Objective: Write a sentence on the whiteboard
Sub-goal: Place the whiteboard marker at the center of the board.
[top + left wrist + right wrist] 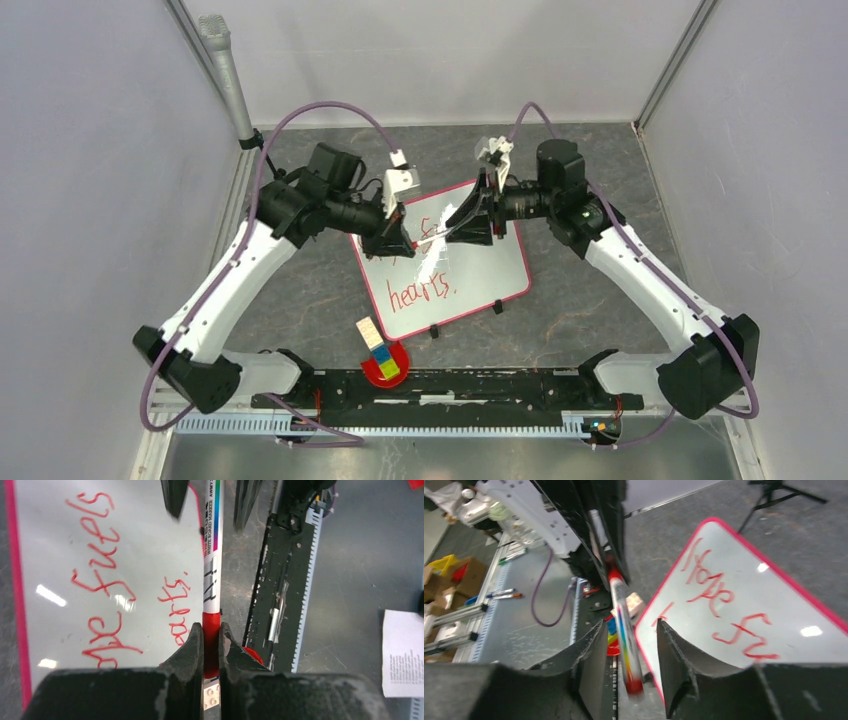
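The whiteboard (478, 275) lies tilted on the table's middle, pink-edged, with red handwriting that ends in "hearts." Both grippers meet over the middle of its far part. My left gripper (396, 240) (211, 630) is shut on the red cap end of a white marker (214, 555), which sticks out ahead toward the right gripper's fingers (174, 497). In the right wrist view the same marker (625, 630) hangs between the fingers of my right gripper (630, 627) (468, 228), which stands open with gaps on both sides. The whiteboard (744, 605) lies beyond it.
A red dish with coloured blocks (386, 364) and a wooden block (369, 332) sit near the board's front corner. Two black clips (497, 307) hold its near edge. A black rail (450, 385) runs along the front. A grey microphone (226, 75) stands at the back left.
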You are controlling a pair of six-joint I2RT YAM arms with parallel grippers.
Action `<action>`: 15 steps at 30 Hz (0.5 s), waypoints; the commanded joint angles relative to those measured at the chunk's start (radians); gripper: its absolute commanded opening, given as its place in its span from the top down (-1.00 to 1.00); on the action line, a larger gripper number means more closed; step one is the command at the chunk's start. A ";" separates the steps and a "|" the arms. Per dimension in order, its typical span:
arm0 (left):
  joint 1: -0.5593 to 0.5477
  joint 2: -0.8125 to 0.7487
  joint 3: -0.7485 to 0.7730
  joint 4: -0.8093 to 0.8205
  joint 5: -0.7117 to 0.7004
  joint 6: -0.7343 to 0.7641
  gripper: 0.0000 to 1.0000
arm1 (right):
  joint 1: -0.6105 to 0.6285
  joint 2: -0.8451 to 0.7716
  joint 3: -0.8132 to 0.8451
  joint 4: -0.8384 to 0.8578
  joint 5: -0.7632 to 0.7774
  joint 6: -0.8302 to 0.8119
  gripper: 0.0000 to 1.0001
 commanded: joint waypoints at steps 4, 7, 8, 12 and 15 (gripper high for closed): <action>0.145 -0.183 -0.112 0.027 -0.061 -0.001 0.95 | -0.138 -0.003 0.112 0.013 0.017 0.041 -0.45; 0.236 -0.238 -0.173 -0.001 -0.112 -0.014 0.95 | -0.184 -0.020 0.116 -0.009 0.018 0.031 -0.92; 0.272 -0.261 -0.198 -0.008 -0.126 -0.015 0.95 | -0.197 -0.023 0.115 -0.020 0.020 0.022 -0.96; 0.481 -0.334 -0.292 -0.050 -0.167 0.024 0.95 | -0.230 -0.035 0.111 -0.079 0.016 -0.027 -0.96; 0.675 -0.354 -0.339 -0.083 -0.184 0.079 0.95 | -0.247 -0.044 0.103 -0.122 0.016 -0.069 -0.96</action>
